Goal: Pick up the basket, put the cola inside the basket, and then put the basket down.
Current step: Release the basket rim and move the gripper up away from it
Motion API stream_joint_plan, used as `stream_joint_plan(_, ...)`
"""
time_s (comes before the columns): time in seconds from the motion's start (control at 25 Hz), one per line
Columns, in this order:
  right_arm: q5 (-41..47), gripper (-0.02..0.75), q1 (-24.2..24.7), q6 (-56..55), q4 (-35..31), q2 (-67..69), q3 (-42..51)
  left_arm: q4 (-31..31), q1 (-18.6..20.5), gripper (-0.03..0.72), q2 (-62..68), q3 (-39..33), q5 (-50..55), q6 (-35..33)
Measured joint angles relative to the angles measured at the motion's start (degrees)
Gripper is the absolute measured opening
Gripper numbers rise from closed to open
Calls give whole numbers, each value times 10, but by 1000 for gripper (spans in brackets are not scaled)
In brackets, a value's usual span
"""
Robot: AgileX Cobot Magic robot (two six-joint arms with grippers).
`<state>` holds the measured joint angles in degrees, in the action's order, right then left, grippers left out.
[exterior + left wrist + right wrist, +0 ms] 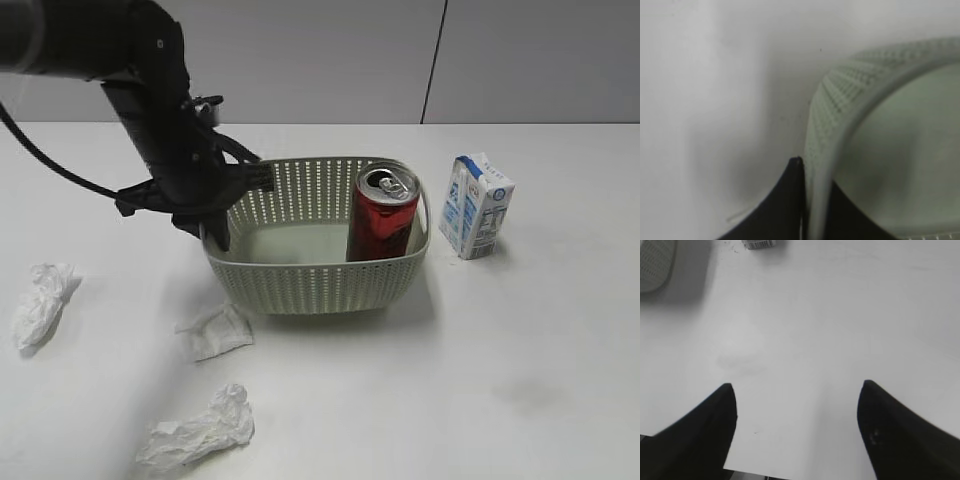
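The pale green basket [310, 285] stands on the white table at the middle. The red cola can [381, 216] stands upright inside it, at its right end. My left gripper [216, 222] is shut on the basket's left rim; in the left wrist view the two black fingers [812, 172] pinch the basket wall [840, 100] between them. I cannot tell whether the basket rests on the table or hangs just above it. My right gripper [796, 385] is open and empty over bare table; it is out of the exterior view.
A white-and-blue small carton [476, 205] stands right of the basket; its base shows in the right wrist view [759, 244]. Crumpled white tissues lie at the left [40, 303], in front of the basket [213, 331] and at the front [198, 430]. A basket corner [655, 265] shows top left.
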<state>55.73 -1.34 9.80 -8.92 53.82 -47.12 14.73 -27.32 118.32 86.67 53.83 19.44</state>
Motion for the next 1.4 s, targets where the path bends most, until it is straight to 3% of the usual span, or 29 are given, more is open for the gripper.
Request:
stream_joint_plan(0.2,-50,572,0,0,3,-143,109,-5,8,-1,33,59,3,1)
stream_joint_plan(0.6,-42,572,0,-2,8,-365,219,-14,8,63,62,68,3,1)
stream_joint_plan(0.76,-24,572,0,-4,9,-430,231,-13,8,217,64,68,1,2)
stream_joint_plan(0.88,-23,572,0,-4,9,-473,232,-13,8,442,64,71,-1,-5)
stream_joint_plan(1.0,-22,572,0,-4,9,-508,232,-13,9,603,65,84,6,-17)
stream_joint_plan(1.12,-21,572,0,-4,9,-526,232,-14,14,645,65,119,32,-31)
stream_joint_plan(1.4,-21,572,0,-23,9,-529,232,-38,65,646,65,272,143,-82)
